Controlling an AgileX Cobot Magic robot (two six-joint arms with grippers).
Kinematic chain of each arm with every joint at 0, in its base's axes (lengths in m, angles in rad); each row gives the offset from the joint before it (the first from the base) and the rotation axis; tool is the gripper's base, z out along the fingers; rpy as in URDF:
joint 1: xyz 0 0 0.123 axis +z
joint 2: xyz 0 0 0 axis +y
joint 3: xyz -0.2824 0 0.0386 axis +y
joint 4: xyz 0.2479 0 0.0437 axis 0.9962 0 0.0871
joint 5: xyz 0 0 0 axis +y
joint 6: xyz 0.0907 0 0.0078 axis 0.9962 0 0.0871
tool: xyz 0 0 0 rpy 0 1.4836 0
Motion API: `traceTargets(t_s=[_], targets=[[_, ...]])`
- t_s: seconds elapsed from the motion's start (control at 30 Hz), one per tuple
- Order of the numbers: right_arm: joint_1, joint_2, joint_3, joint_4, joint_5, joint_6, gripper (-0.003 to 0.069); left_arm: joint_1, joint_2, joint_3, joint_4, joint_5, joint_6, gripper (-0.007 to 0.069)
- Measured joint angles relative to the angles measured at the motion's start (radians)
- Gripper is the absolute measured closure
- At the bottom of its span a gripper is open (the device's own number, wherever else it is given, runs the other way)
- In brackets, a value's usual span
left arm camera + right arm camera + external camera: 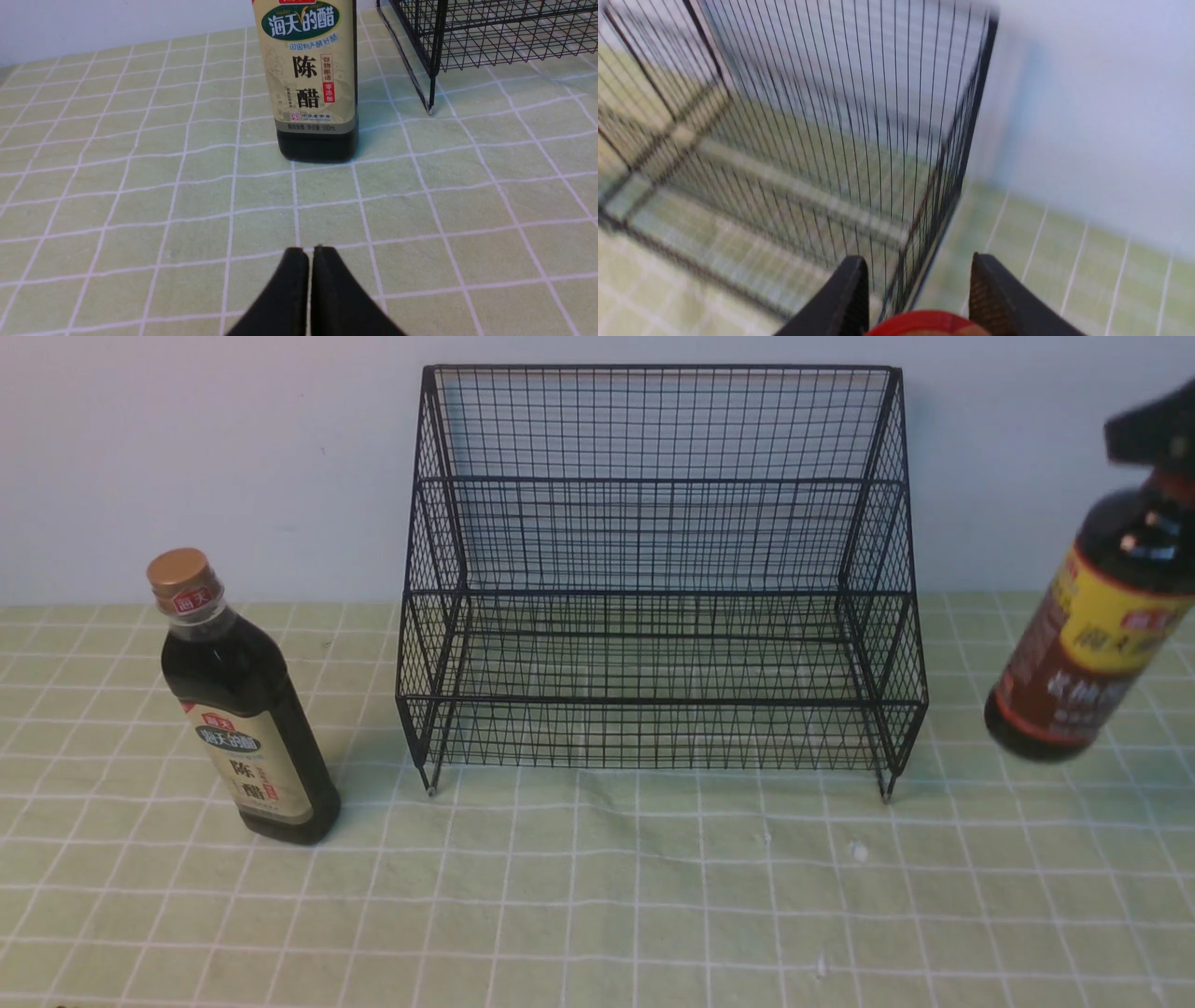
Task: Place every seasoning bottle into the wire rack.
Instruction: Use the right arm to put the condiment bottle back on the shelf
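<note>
Red-capped seasoning bottle (1088, 635), neck hidden by the right gripper (919, 268) clamped on it, is held tilted right of the wire rack (653, 588); vinegar bottle (310, 79) is faced by the clenched, empty left gripper (310, 254).

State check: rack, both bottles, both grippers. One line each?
wire rack: standing on its feet, both tiers empty.
gold-cap bottle: upright on the cloth, left of the wire rack, untouched.
red-cap bottle: tilted, gripped at the cap, right of the wire rack, apparently off the cloth.
left gripper: fingers shut, holding nothing.
right gripper: fingers closed on the red-cap bottle.
</note>
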Motion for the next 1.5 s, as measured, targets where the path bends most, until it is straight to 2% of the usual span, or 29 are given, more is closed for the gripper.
traceTargets(t_s=[0.13,0.23,0.33,0.5,0.67,0.83,1.07,1.3,1.5], targets=[[0.000,0.005,-0.114,0.063,0.014,-0.010,0.0390,0.000,0.000,0.000,0.000,0.000,0.000,0.0631],[0.000,0.044,-0.225,0.175,0.018,-0.022,0.0391,0.000,0.000,0.000,0.000,0.000,0.000,0.0631],[0.000,0.083,-0.276,0.231,0.020,-0.025,0.0391,0.000,0.000,0.000,0.000,0.000,0.000,0.0631],[0.000,0.217,-0.369,0.328,0.021,-0.050,0.0391,0.000,0.000,0.000,0.000,0.000,0.000,0.0631],[0.039,0.323,-0.417,0.326,-0.009,-0.077,0.0391,0.000,0.000,0.000,0.000,0.000,0.000,0.0631],[0.141,0.396,-0.423,0.295,-0.132,-0.127,0.0391,0.000,0.000,0.000,0.000,0.000,0.000,0.0631],[0.221,0.479,-0.429,0.294,-0.302,-0.153,0.0391,0.000,0.000,0.000,0.000,0.000,0.000,0.0631],[0.233,0.589,-0.430,0.296,-0.359,-0.179,0.0392,0.000,0.000,0.000,0.000,0.000,0.000,0.0631],[0.233,0.619,-0.430,0.291,-0.328,-0.182,0.0392,0.000,0.000,0.000,0.000,0.000,0.000,0.0631]])
